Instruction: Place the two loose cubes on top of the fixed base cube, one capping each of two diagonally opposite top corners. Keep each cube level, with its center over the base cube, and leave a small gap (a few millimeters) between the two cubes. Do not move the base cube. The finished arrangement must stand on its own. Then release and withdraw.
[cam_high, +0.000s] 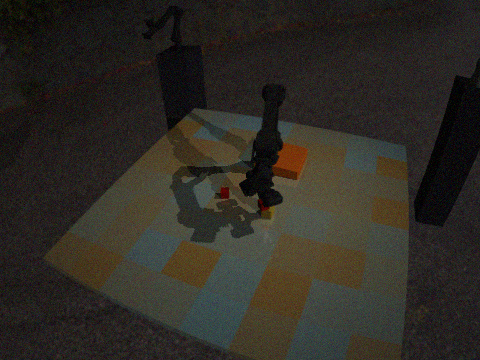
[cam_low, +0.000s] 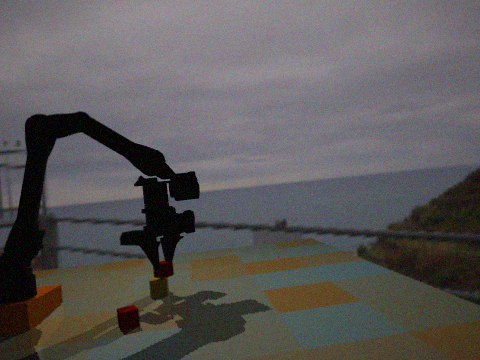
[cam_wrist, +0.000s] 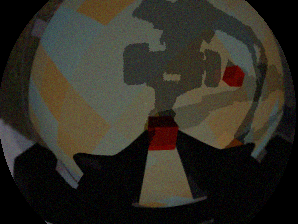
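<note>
Loose red cube: sitting on the patchwork surface (cam_high: 225, 310) (cam_low: 350, 320) (cam_wrist: 90, 75), near and left in the exterior view; the red cube on the surface (cam_high: 225, 192) (cam_low: 128, 318) (cam_wrist: 233, 76) stands apart from the base.
Shadow: the arm's dark shape (cam_high: 192, 215) (cam_low: 210, 320) (cam_wrist: 170, 57) spreads over the surface, right of that cube in the exterior view.
Base: the yellow cube (cam_high: 267, 214) (cam_low: 159, 288) stands farther back and right of the loose one; almost wholly hidden in the wrist view.
Held cube: the other red cube (cam_high: 262, 205) (cam_low: 163, 269) (cam_wrist: 163, 137) is right above the base, set slightly right; whether they touch, I cannot tell.
Hand: partly open, the hand (cam_high: 263, 203) (cam_low: 163, 267) (cam_wrist: 161, 132) points down, its fingers gripping this cube from both sides.
Orange block: the block (cam_high: 291, 161) (cam_low: 50, 306) lies by the arm's foot, far left.
In the way: the loose cube is outside the hand's fingers.
Beyond: a railing (cam_low: 300, 229), then sea (cam_low: 300, 197), with a hill (cam_low: 435, 215) at right.
</note>
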